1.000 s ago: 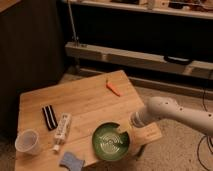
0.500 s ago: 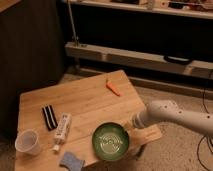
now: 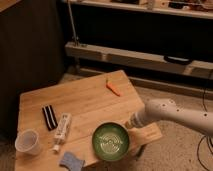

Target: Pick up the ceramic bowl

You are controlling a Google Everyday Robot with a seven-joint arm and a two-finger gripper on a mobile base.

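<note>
The bowl (image 3: 111, 142) sits at the worktop's (image 3: 85, 102) near right corner, close to the front edge, with its green inside and pale ringed centre facing up. The end effector (image 3: 131, 123) is at the far right side of the bowl's rim, at the worktop's right edge. The white arm reaches in from beyond that edge. Whether it is clenched on the rim or released cannot be told, since the fingers cannot be made out where arm and rim meet.

Over the last second the end effector has drawn back from over the bowl to just outside its rim. The bowl has kept almost the same spot on the worktop, though its outline now looks a little rounder, which may hint at a slight tilt.

My reading is that the approach is done but the grasp and the lift have yet to happen.

A cup (image 3: 27, 142) stands at the worktop's near left corner and a sponge (image 3: 71, 160) lies at its front edge. Both are well apart from the arm.
</note>
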